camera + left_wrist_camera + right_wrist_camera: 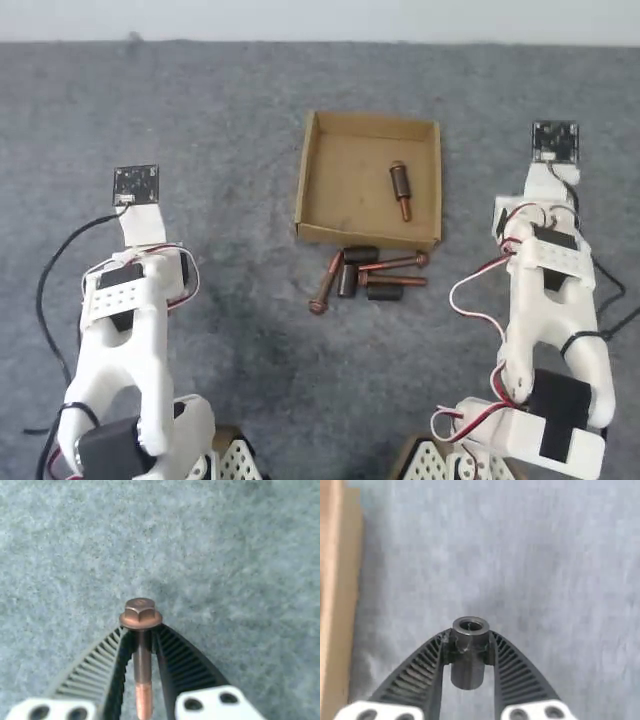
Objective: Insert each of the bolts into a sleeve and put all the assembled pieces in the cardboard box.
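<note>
Currently, left gripper [142, 630]: clenched on a copper-coloured bolt [142, 655]. The ribbed fingers [112, 655] press the shank from both sides just under the hex flange head. The head stands out past the fingertips and the plain end points back toward the wrist.
Right gripper [470, 640]: grasping a dark sleeve [468, 660], one finger on each side near its open end. The hollow bore faces away from the wrist.
Left arm [130, 300]: over the left part of the counter [200, 120], well apart from the box.
Right arm [550, 280]: over the right part of the counter, beside the box's right wall.
Cardboard box [304, 180]: open-topped, on the far middle of the counter, between the two arms. Its edge also runs along one side of the right wrist view.
Assembled piece [401, 188]: lies inside the box near the right wall, a dark sleeve around a copper bolt.
Loose sleeves [347, 279]: three dark ones on the counter just in front of the box's near wall.
Loose bolts [326, 285]: among those sleeves, touching them. One lies slanted at the left of the pile, another runs along the box wall with its head to the right. A third shank shows beside the nearest sleeve, and whether it sits inside that sleeve cannot be told.
Counter: grey and felt-like, lying beneath both grippers.
</note>
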{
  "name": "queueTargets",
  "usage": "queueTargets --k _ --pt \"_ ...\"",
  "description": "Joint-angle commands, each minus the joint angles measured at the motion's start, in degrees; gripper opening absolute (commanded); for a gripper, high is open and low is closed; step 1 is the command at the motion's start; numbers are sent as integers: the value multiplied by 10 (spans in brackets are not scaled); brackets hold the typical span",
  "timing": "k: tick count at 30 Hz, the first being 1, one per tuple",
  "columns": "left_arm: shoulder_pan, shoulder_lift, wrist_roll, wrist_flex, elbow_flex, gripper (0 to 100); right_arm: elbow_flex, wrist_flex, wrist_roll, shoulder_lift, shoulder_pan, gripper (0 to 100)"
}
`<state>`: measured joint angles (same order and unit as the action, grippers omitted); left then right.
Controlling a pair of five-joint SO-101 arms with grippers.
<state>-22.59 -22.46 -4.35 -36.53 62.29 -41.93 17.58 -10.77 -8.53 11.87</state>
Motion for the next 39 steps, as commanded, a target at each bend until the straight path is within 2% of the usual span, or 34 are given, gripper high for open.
queueTargets --k 1,6,16,19,27,29,34,39 --pt "-3 -30 5 16 0 12 34 -86 -10 -6 -19 9" --pt "-3 -30 4 16 1 12 34 -222 -10 19 -42 9" --pt "-3 -30 4 16 1 12 40 -580 -7 191 -88 9" --pt "-3 -30 4 16 1 12 63 -659 -7 233 -93 9" --pt "-3 -30 2 16 1 12 167 -698 -3 339 -103 10" --pt "-3 -30 2 16 1 12 168 -697 40 335 -104 8" --pt "-2 -30 4 48 12 12 126 -694 212 305 -134 7" --pt "-2 -33 4 53 15 12 59 -698 219 258 -186 7"
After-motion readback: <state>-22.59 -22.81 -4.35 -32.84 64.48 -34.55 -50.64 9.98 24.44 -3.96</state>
